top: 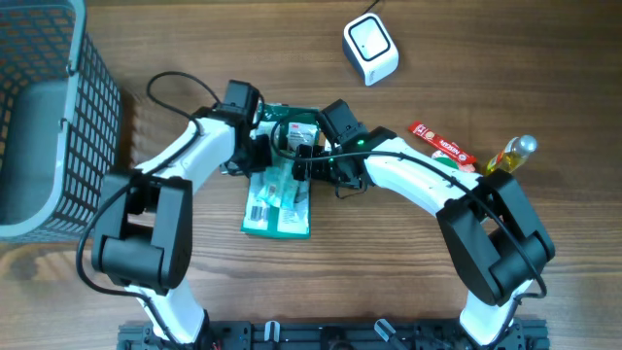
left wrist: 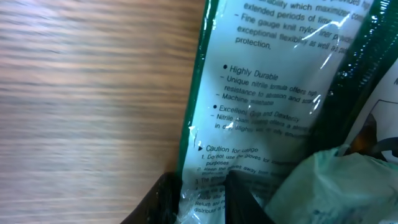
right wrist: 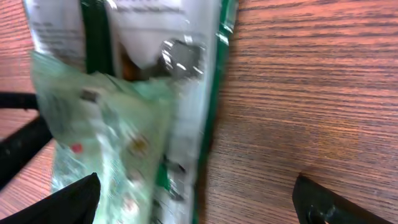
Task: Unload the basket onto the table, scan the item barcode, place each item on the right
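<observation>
step: likely grasping pack (left wrist: 267, 93)
left gripper (left wrist: 202, 196): nearly closed, pinching pack edge
right gripper (right wrist: 196, 186): wide open, empty, pack beneath
next: likely carry pack to scanner (top: 370, 49), beyond right gripper

glove packet (right wrist: 186, 124): blurred | basket (top: 92, 107): cut off left

Basket (top: 39, 117) blocks far left; scanner (top: 370, 49) at rear; table (top: 243, 49) between them seemingly passable.
</observation>
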Available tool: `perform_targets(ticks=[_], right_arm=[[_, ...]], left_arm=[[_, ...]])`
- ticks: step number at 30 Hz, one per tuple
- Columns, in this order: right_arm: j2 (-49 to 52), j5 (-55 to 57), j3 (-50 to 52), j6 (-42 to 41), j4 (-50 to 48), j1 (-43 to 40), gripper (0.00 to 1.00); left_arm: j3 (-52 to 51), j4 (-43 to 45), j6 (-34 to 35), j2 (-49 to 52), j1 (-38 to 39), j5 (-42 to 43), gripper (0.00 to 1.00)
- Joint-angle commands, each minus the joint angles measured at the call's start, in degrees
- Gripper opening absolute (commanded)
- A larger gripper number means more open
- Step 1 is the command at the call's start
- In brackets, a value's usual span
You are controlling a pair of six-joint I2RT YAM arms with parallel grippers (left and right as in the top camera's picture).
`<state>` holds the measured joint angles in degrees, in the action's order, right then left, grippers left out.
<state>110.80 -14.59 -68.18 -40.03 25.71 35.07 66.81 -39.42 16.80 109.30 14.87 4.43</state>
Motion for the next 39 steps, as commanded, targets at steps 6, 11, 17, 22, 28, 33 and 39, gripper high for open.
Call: perform_targets(ticks=[6, 11, 17, 22, 28, 33, 39], right_arm=[[1.95, -1.88, 0.57, -2.21, 2.69, -0.26, 1.00], [1.97, -5.55, 3.82, -3.65, 0.26, -0.26, 0.99], [1.99, -11.02, 8.33, -6.60, -5.86, -0.28, 0.96], [1.99, -10.56, 8.52, -6.51, -7.30, -0.28, 0.96], [-1.09, -10.51, 7.39, -2.99, -6.97, -0.83, 0.93], [-8.59, -9.38, 6.95, -0.39, -7.56, -3.63, 0.09], [-7.72, -9.40, 7.17, 1.49, -12.48, -3.56, 0.04]], left_arm=[[-1.99, -4.48, 0.35, 1.53, 4.24, 1.33, 0.20], [-1.99, -4.59, 0.35, 1.53, 4.24, 1.33, 0.20], [-1.88, -4.59, 0.33, 1.49, 4.09, -0.96, 0.13], [8.39, -13.14, 0.33, -2.62, 0.35, -2.05, 0.09], [13.68, -21.05, -0.13, -7.56, -0.15, 1.90, 0.10], [13.40, -25.18, -5.09, -7.30, -0.15, 11.82, 0.04], [6.95, -23.32, -5.07, -7.30, -0.09, 15.26, 0.04]])
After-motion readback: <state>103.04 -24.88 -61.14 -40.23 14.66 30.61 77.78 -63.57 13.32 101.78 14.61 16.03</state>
